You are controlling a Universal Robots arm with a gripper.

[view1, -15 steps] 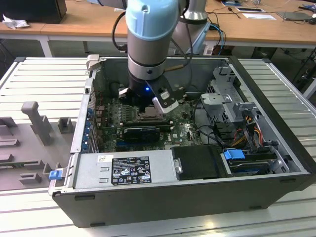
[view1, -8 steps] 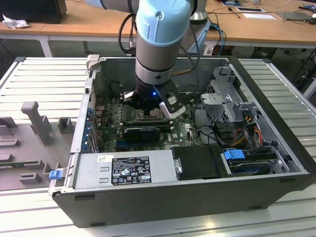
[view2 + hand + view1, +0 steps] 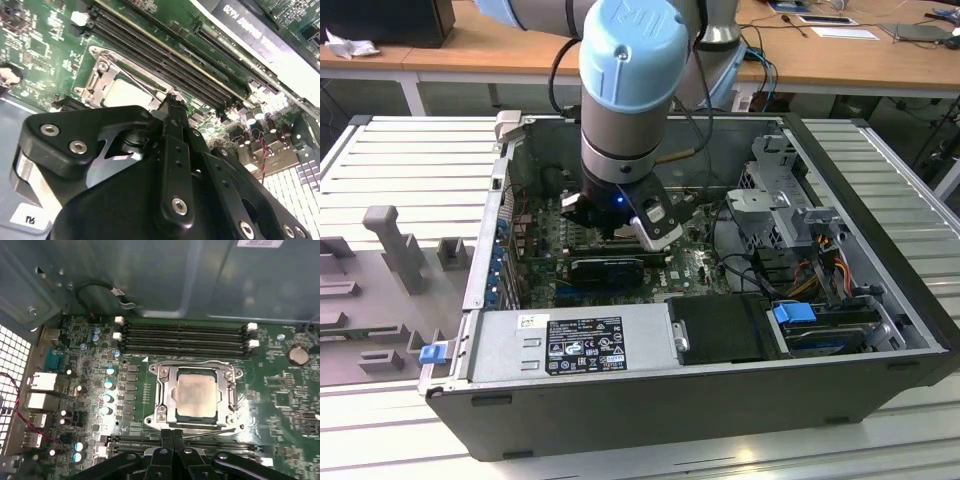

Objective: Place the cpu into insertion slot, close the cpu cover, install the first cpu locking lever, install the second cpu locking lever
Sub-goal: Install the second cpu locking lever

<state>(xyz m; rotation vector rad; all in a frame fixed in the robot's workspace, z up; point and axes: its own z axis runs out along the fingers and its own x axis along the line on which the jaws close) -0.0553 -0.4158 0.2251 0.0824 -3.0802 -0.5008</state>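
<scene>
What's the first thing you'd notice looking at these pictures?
The big robot arm with its blue cap reaching down into an open computer case. Under its gripper, the pale square cpu sits in the middle of the green board, with the shiny cpu cover framing it.

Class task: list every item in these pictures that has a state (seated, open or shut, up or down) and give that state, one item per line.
cpu: seated in the insertion slot, face up.
cpu cover: closed flat over the cpu's edges.
gripper: fingers shut together, tips at the socket's edge.
memory slots: empty.
computer case: side panel off, interior exposed.
</scene>
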